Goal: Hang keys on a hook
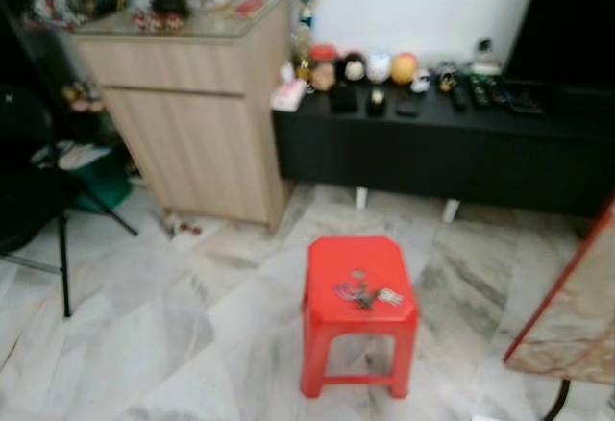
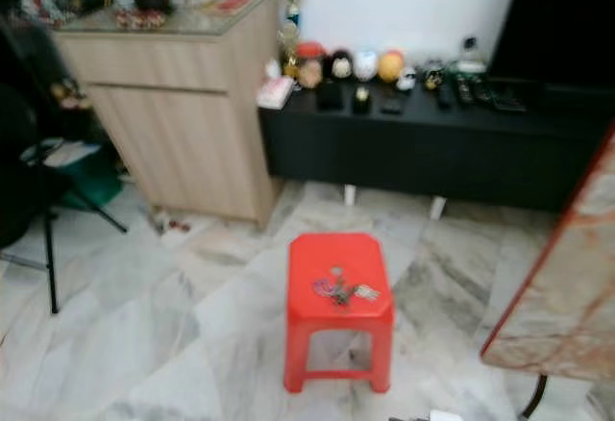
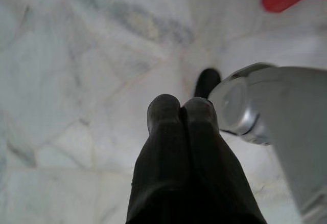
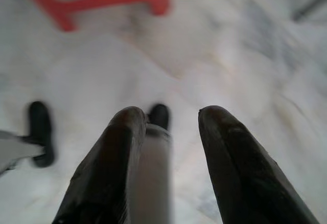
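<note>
A bunch of keys (image 1: 365, 294) lies on top of a red plastic stool (image 1: 358, 308) standing on the marble floor just ahead of me. My left gripper (image 3: 181, 112) hangs over the floor with its two black fingers pressed together and nothing between them. My right gripper (image 4: 168, 119) also hangs low over the floor, its fingers spread apart and empty; the stool's red legs (image 4: 107, 1) lie beyond it. No hook can be made out.
A light wooden cabinet (image 1: 197, 104) stands back left, a long black low console (image 1: 432, 147) with small ornaments runs along the back wall. A black folding chair (image 1: 58, 238) is at the left. A marble-patterned table edge (image 1: 572, 306) juts in at the right.
</note>
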